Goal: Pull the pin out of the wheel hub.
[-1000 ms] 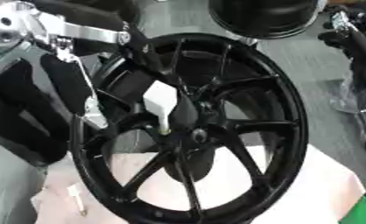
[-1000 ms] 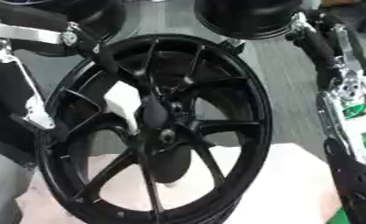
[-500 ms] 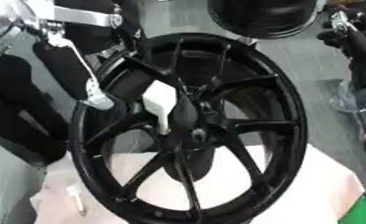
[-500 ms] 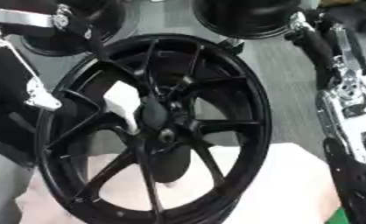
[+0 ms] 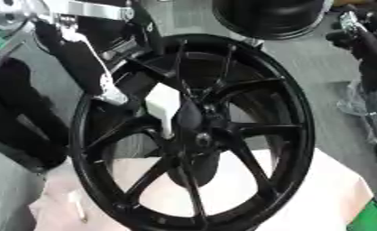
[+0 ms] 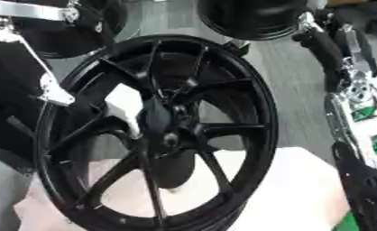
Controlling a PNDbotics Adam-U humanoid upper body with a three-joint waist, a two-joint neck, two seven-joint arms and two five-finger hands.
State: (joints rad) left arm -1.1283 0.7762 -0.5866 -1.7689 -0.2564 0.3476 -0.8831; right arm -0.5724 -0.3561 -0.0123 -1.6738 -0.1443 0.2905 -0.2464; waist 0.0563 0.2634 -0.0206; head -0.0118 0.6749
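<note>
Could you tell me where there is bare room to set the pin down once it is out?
The pale sheet right of the wheel is bare; a small white stick lies on its corner lower left. The wheel's upper left is crowded by the left arm; the right arm lines the right edge.

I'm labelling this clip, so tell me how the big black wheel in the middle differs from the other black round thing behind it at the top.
The black wheel shows whole, lying flat with open spokes and a hub; the round thing behind is cut off by the top edge and shows no spokes. A white piece sits against the wheel's hub; nothing white shows on the round thing. Both are black and round.
</note>
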